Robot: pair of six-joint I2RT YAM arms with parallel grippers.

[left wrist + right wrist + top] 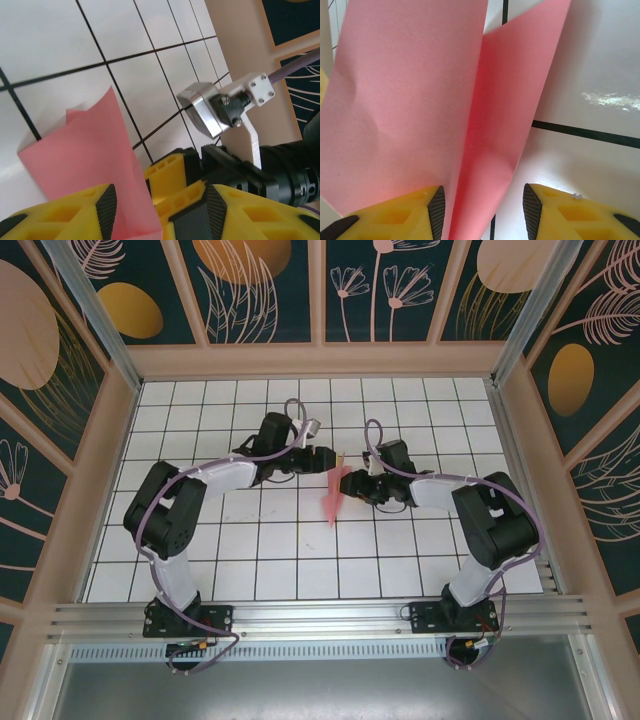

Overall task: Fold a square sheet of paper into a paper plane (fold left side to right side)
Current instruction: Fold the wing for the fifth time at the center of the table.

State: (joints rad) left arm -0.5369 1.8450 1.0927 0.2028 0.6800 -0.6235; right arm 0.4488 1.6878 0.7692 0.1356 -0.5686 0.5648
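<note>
The square sheet of paper is folded into a slim salmon-pink paper plane [332, 498] that stands on edge mid-table, tip toward the near side. My left gripper [328, 457] reaches its upper end from the left, and my right gripper [352, 480] reaches it from the right. In the left wrist view the left gripper [161, 206] is open, with the paper [85, 150] by its left pad and the right gripper's yellow fingers [172, 172] just beyond. In the right wrist view the right gripper [482, 205] is open around the paper's two flaps [420, 90]; the right pad stands clear of them.
The white grid table [250, 550] is boxed in by peach-framed walls [110, 470] on three sides. An aluminium rail [320, 615] with the arm bases runs along the near edge. The right arm's wrist camera [205, 107] hangs close ahead of my left fingers.
</note>
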